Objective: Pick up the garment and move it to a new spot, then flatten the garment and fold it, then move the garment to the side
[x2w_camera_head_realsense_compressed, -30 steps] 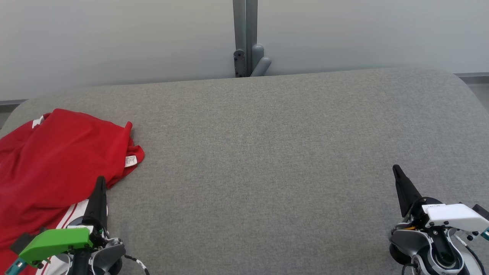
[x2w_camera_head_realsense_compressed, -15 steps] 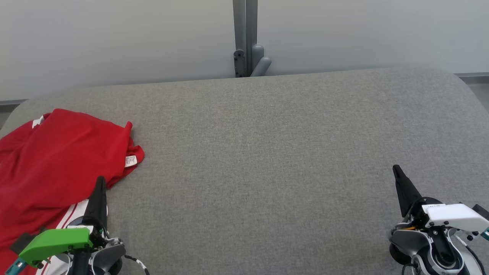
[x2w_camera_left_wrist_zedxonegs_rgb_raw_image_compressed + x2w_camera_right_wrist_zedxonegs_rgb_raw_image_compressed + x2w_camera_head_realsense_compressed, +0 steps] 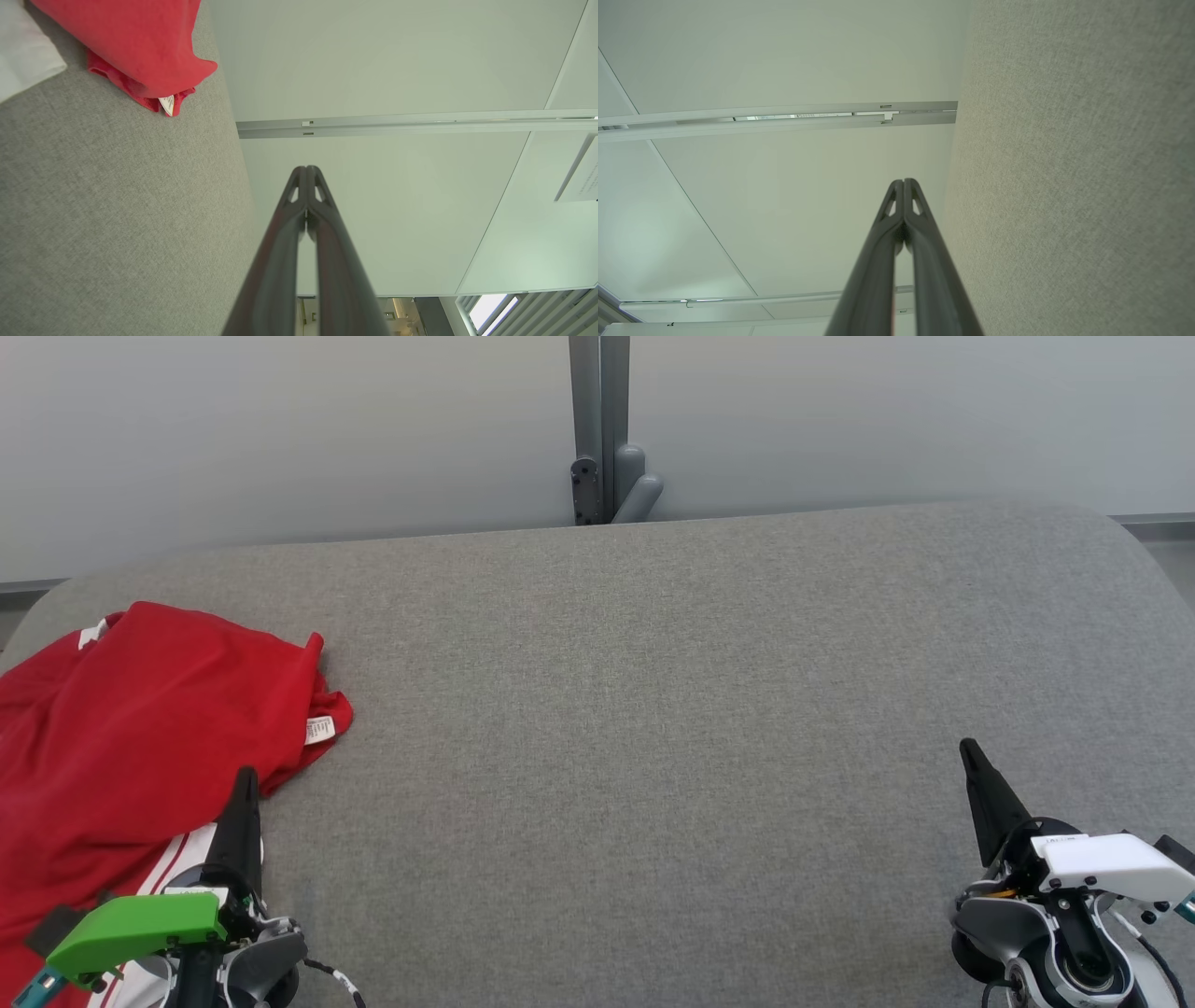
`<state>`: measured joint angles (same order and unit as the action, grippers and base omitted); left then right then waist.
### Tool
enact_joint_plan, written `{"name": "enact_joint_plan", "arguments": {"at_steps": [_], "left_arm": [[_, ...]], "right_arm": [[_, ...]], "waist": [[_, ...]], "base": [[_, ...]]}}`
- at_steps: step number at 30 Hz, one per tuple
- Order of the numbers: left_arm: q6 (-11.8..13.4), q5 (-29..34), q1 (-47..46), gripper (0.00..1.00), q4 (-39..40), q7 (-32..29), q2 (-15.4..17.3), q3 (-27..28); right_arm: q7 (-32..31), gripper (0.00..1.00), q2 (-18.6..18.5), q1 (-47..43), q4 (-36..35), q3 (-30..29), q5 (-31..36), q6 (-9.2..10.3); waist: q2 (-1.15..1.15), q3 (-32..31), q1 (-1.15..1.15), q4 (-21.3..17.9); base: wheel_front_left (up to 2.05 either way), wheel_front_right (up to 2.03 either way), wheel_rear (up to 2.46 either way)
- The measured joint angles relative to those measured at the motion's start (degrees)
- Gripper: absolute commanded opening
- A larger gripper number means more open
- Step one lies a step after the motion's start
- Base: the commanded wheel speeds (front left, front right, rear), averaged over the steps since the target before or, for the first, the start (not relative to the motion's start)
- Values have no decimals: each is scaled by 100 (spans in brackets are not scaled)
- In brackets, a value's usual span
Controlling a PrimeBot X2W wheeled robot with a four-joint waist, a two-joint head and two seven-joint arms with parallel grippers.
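A grey fabric surface [image 3: 653, 756] spans the view, with a crumpled red garment [image 3: 140, 728] heaped at its left edge; white stripes by the near-left corner are probably part of it. The left gripper [image 3: 246, 777] sits at the garment's near edge and the right gripper [image 3: 968, 749] by the near-right corner, both pressed closed and holding nothing. A small white label [image 3: 319, 730] pokes from the garment's right side.
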<state>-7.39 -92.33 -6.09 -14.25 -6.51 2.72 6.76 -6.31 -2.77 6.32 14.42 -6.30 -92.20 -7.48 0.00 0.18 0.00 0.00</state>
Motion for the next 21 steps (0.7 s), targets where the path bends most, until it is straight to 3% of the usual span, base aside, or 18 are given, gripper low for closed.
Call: {"name": "enact_joint_plan", "arguments": {"at_steps": [10,11,21], "left_arm": [[0,-1,0,0,0,0,0,0],[2,-1,4,100,-9,1,-4,0],[18,0,228,100,-235,141,-51,-170]], "right_arm": [[0,0,0,0,0,0,0,0],[1,100,5,-5,9,0,1,1],[154,100,58,-265,115,115,35,2]], "waist": [[0,0,0,0],[0,0,0,0],[0,1,0,-1]], "base": [[0,0,0],[0,0,0],[0,0,0]]}}
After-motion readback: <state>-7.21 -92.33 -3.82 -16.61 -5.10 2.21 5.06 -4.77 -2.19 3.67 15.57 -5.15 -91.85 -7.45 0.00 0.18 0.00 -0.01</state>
